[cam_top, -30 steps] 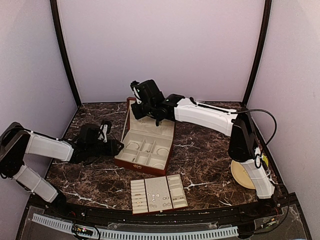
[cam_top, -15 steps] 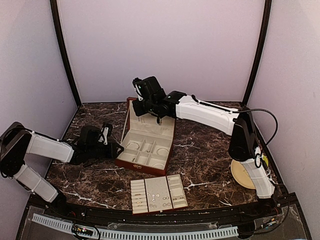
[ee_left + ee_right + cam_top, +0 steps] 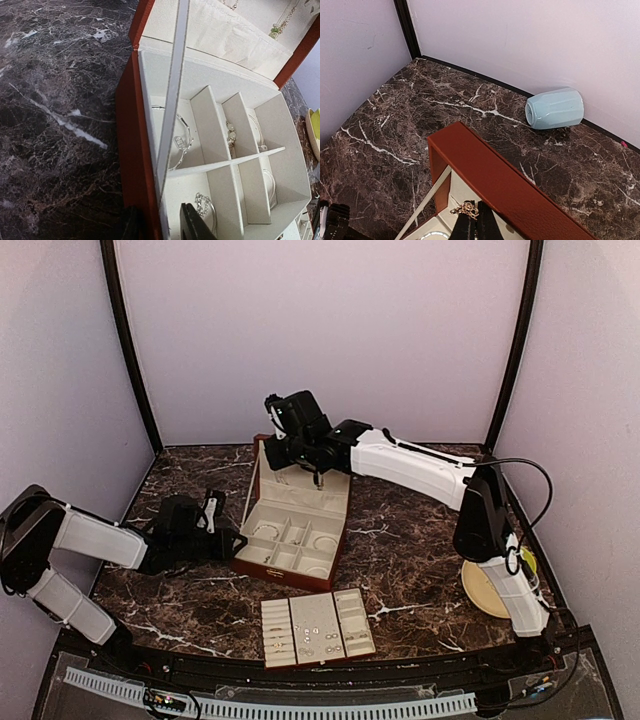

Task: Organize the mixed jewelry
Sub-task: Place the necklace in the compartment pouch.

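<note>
The red-brown jewelry box stands open mid-table, its lid upright. My left gripper straddles the box's left wall, one finger outside and one inside, with a gap showing on the inner side. Silver bracelets lie in the cream compartments. My right gripper hangs just inside the lid, shut on a gold chain. In the top view the right gripper is over the box's back. Tiny mixed jewelry sits in a cream-lined tray at the front.
A light-blue cup lies on its side behind the box near the back wall. A pale yellow plate rests at the right by the right arm's base. Thin necklaces hang inside the lid.
My right gripper has risen a little and shifted slightly above the lid with the chain. The left gripper has settled lower against the box's left wall.
</note>
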`<state>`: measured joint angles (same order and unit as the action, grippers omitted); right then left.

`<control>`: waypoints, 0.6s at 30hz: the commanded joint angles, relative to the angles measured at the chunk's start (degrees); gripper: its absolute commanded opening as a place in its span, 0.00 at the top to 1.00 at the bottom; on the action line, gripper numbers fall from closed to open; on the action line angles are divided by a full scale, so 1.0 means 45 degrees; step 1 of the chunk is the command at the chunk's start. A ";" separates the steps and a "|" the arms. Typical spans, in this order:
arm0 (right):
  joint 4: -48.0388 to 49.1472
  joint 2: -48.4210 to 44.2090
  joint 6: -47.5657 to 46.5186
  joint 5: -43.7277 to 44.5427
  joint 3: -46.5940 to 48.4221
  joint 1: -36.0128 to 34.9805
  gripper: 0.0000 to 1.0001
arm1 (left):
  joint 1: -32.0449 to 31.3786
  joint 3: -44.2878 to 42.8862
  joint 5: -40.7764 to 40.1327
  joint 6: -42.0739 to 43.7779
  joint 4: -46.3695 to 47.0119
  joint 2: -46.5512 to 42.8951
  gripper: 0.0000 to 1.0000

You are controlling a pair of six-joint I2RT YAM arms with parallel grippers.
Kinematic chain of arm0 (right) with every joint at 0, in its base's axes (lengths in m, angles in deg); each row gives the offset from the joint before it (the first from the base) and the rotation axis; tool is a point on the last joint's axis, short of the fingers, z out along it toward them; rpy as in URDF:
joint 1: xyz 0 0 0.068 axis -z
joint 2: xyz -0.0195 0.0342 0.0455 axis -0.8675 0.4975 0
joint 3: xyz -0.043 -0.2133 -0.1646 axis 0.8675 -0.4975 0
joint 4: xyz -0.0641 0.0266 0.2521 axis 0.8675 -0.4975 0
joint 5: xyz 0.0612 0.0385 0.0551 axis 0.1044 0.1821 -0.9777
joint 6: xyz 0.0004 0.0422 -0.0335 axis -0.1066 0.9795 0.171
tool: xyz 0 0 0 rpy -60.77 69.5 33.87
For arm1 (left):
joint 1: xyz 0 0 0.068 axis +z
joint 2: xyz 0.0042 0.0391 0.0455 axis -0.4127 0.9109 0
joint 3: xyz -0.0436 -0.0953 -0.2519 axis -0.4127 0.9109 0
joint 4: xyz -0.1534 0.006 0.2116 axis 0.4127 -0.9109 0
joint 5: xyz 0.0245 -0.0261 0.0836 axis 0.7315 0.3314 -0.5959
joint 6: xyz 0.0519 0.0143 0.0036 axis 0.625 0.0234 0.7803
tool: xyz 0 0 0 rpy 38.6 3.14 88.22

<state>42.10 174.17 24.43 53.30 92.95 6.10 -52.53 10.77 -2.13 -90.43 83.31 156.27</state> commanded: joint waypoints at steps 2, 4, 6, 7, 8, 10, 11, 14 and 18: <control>0.0162 0.0470 0.0243 -0.0061 0.0701 0.0273 0.99 | 0.0028 0.0415 0.0442 0.0223 0.0379 -0.0063 0.70; 0.0093 0.0587 0.0271 -0.0056 0.0867 0.0293 0.99 | 0.0028 0.0475 0.0456 0.0286 0.0386 -0.0131 0.71; 0.0096 0.0637 0.0297 -0.0027 0.0887 0.0309 0.99 | 0.0028 0.0546 0.0450 0.0355 0.0386 -0.0198 0.72; 0.0104 0.0654 0.0319 -0.0035 0.0895 0.0324 0.99 | 0.0028 0.0581 0.0453 0.0375 0.0386 -0.0240 0.73; 0.0106 0.0673 0.0339 -0.0044 0.0920 0.0333 0.99 | 0.0028 0.0596 0.0447 0.0400 0.0377 -0.0260 0.73; 0.0106 0.0712 0.0413 -0.0047 0.0969 0.0353 0.99 | 0.0028 0.0651 0.0461 0.0440 0.0358 -0.0314 0.74; 0.0111 0.0722 0.0451 -0.0045 0.0968 0.0368 0.99 | 0.0038 0.0690 0.0451 0.0450 0.0353 -0.0357 0.74; 0.0127 0.0774 0.0514 -0.0045 0.0975 0.0389 0.99 | 0.0028 0.0759 0.0461 0.0454 0.0330 -0.0432 0.74; 0.0128 0.0802 0.0597 0.0002 0.0975 0.0393 0.97 | 0.0028 0.0901 0.0437 0.0435 0.0319 -0.0563 0.75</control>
<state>41.35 176.84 26.00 52.01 95.42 6.80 -52.34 12.60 -1.85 -90.34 86.55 155.71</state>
